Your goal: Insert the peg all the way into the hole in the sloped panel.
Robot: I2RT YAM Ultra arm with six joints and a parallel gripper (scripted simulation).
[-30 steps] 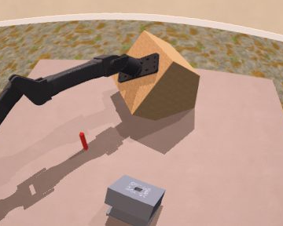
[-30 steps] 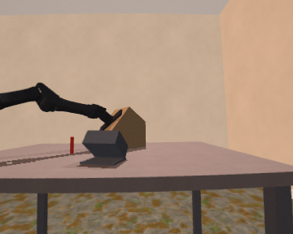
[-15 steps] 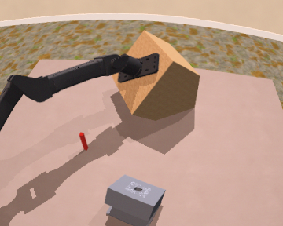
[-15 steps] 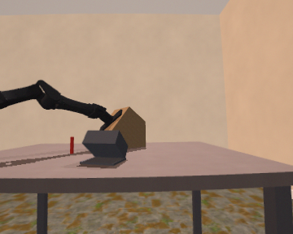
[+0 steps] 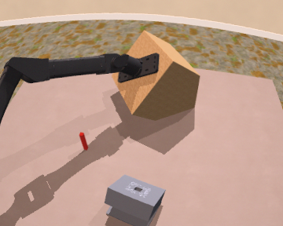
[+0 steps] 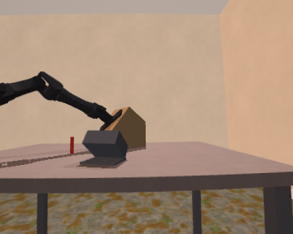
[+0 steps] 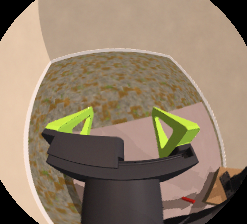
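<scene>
The red peg (image 5: 83,141) (image 6: 72,145) stands upright on the table's left part, and shows as a thin red streak in the wrist view (image 7: 186,200). The grey sloped panel (image 5: 120,190) (image 6: 106,144) sits near the front edge, with a small dark hole (image 5: 137,189) in its top face. My gripper (image 5: 145,67) (image 6: 113,117) (image 7: 122,110) is open and empty. It hangs in the air to the left, well away from the big wooden block, far from the peg and the panel. Its green fingertips point away towards the floor and wall.
A large tilted wooden block (image 5: 167,86) (image 6: 133,127) (image 7: 217,191) stands on the table (image 5: 226,161) (image 6: 194,162) behind the panel, well away from my gripper. The arm stretches from its base on the block out to the left above the table. Patterned floor lies beyond the table edges.
</scene>
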